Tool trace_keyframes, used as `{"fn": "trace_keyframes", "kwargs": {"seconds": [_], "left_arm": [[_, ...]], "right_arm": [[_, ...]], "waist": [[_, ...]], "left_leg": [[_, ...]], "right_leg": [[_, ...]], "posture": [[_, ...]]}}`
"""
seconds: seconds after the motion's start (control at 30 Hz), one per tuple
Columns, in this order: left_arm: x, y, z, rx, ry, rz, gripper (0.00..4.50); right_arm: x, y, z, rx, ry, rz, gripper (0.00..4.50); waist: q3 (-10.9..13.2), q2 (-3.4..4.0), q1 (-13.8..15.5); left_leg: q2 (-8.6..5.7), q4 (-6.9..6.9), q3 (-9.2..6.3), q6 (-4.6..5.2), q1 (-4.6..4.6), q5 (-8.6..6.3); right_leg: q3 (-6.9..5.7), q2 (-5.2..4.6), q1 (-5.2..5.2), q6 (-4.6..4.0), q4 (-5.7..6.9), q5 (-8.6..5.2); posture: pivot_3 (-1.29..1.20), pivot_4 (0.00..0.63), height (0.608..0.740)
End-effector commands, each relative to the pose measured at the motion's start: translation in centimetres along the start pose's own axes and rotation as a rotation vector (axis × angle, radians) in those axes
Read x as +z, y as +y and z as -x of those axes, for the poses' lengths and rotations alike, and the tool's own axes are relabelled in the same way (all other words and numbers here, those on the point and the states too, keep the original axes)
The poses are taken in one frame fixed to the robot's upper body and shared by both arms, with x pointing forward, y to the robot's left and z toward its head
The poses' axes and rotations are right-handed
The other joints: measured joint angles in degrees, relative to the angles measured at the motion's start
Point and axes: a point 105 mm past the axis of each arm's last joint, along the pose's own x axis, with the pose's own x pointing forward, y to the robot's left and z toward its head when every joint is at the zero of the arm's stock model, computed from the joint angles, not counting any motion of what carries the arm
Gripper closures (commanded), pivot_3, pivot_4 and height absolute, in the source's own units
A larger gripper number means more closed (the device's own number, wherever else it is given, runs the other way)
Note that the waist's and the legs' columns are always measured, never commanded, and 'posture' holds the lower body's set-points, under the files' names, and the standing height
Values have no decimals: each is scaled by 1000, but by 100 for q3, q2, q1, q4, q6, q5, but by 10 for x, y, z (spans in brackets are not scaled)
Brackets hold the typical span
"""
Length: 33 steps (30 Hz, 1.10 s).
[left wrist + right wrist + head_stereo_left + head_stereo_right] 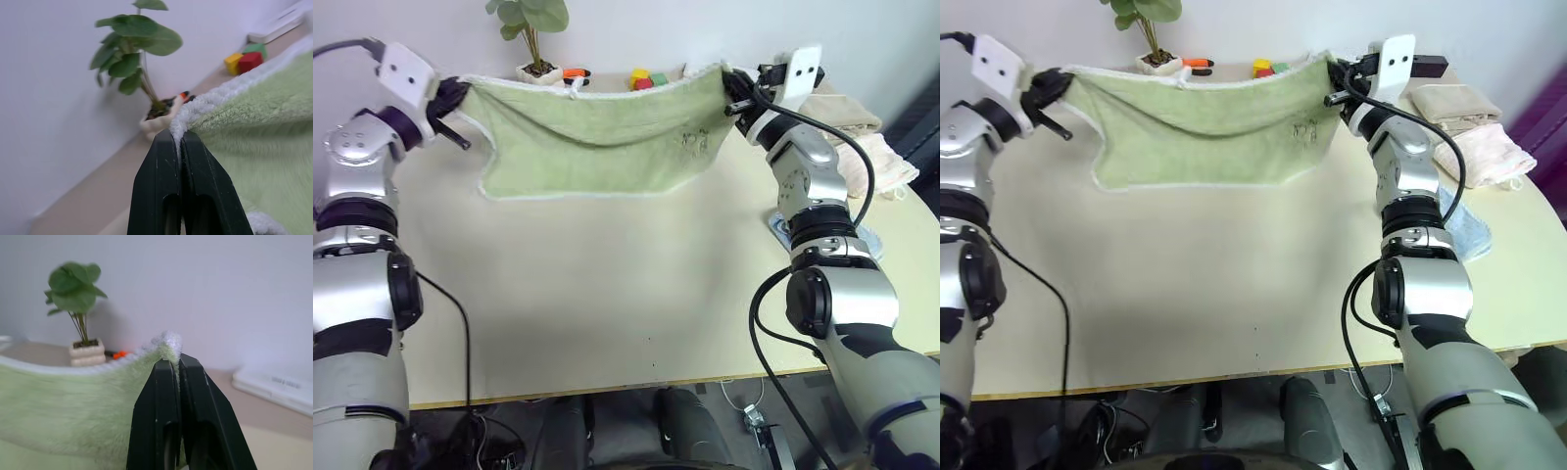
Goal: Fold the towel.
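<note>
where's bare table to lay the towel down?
Free: the wide tabletop under the hanging towel, out to the near edge. Crowded: the back edge with the plant pot and blocks; the right side with folded towels and blue cloth.

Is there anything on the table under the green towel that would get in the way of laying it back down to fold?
Nothing visible does. The towel hangs between the left gripper and right gripper, each shut on a top corner, and the table below and in front of it is bare.
</note>
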Motion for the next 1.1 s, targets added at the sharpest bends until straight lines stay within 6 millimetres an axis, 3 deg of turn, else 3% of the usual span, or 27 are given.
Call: {"fn": "trace_keyframes", "kwargs": {"seconds": [0.03, 0.13, 0.23, 0.33, 0.53, 0.7, 0.9, 1.0, 1.1], "left_arm": [[3, -4, 22, -115, -89, -28, 4500], [-13, -22, 41, -244, -107, 15, 4500], [-37, -46, 73, -417, -89, 78, 4500], [-53, -63, 98, -530, -61, 113, 4500], [-76, -97, 140, -716, 55, 118, 4500], [-74, -110, 152, -746, 53, 171, 4500], [-73, -129, 162, -769, 60, 188, 4500], [-73, -133, 163, -768, 63, 197, 4500], [-72, -133, 161, -767, 64, 196, 4500]], "right_arm": [[4, 30, 24, 187, -23, 63, 4472], [-11, 49, 55, 298, 56, 48, 4472], [-30, 66, 98, 396, 179, 13, 4472], [-38, 73, 126, 461, 276, 20, 4472], [-46, 80, 157, 585, 409, 57, 4472], [-73, 78, 187, 655, 549, 111, 4472], [-91, 73, 204, 683, 628, 215, 4472], [-93, 69, 210, 705, 676, 248, 3615], [-91, 64, 209, 721, 683, 360, 2189]], "waist": [[-2, 2, 10], [-3, 2, 26], [-2, 2, 35], [-2, 0, 34], [-5, -2, 26], [-7, -6, 160], [-7, -5, 203], [-7, -6, 208], [-7, -5, 202]], "left_leg": [[1, 2, -1, 0, 1, 0], [0, 9, -2, -4, 7, 2], [1, 21, -3, -1, 3, 1], [1, 25, -5, 20, 4, -11], [4, 29, -9, 22, 14, -12], [4, 43, -11, 24, 13, -14], [3, 71, -12, 30, 12, -18], [3, 82, -14, 32, 12, -19], [3, 87, -14, 32, 12, -19]], "right_leg": [[-2, 0, 2, 0, 0, 0], [-6, -6, 9, 0, 1, 0], [-7, -7, 8, -1, 8, 0], [-6, -8, 8, -1, 15, 0], [-3, -4, 9, -3, 33, 0], [-4, -5, 13, -3, 35, 0], [-4, -6, 18, -4, 50, -1], [-4, -6, 19, -5, 60, -1], [-4, -6, 19, -5, 66, -1]], "posture": [[0, 150, 735], [0, 150, 735], [0, 150, 735], [0, 150, 735], [0, 150, 735], [0, 150, 735], [0, 150, 735], [0, 150, 735], [0, 150, 735]]}}
